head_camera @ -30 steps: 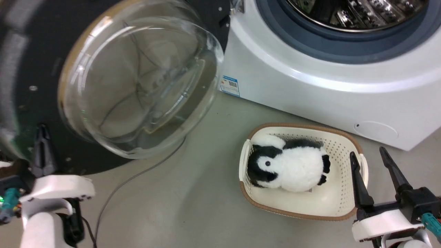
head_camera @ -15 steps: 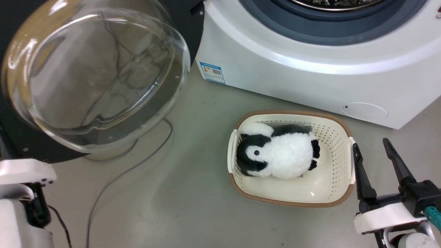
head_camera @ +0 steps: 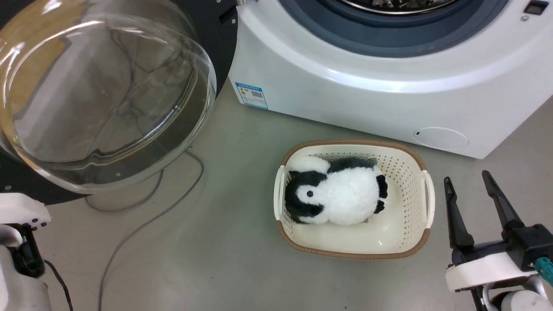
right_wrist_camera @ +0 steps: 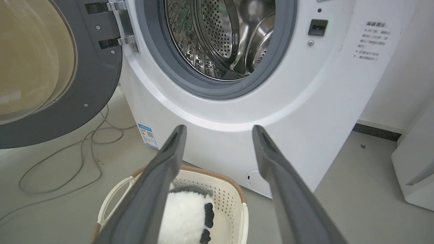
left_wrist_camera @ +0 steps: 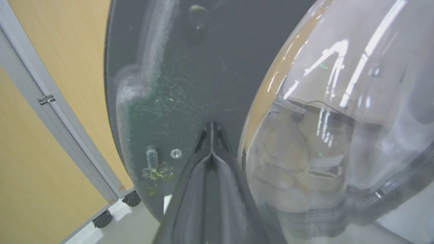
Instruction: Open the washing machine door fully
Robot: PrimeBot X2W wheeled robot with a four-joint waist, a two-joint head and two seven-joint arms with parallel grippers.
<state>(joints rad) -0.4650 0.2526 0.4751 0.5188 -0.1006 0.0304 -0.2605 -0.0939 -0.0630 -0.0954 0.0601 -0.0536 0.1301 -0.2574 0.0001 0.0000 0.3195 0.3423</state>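
The washing machine door (head_camera: 99,95) stands swung out to the left of the white washing machine (head_camera: 367,95), its clear glass bowl facing me and its black disc behind. The steel drum (right_wrist_camera: 230,34) lies uncovered, and the metal hinge (right_wrist_camera: 118,23) joins door and machine. My left gripper (left_wrist_camera: 211,127) is shut, its joined tips at the door's black inner face (left_wrist_camera: 190,84) beside the glass bowl (left_wrist_camera: 339,118); I cannot tell if they touch. The pale left wrist (head_camera: 17,211) sits at the lower left. My right gripper (head_camera: 466,179) is open and empty, right of the basket.
A cream basket (head_camera: 414,172) with a black-and-white penguin plush (head_camera: 337,198) sits on the floor before the machine. Grey cables (head_camera: 142,224) trail under the door. A wooden panel on casters (left_wrist_camera: 51,101) stands behind the door. A white appliance (right_wrist_camera: 413,169) is at the right.
The head camera has shifted, so the whole scene sits further left. The door has swung wider from the machine. My left fingers have left the head view; the right gripper stays open.
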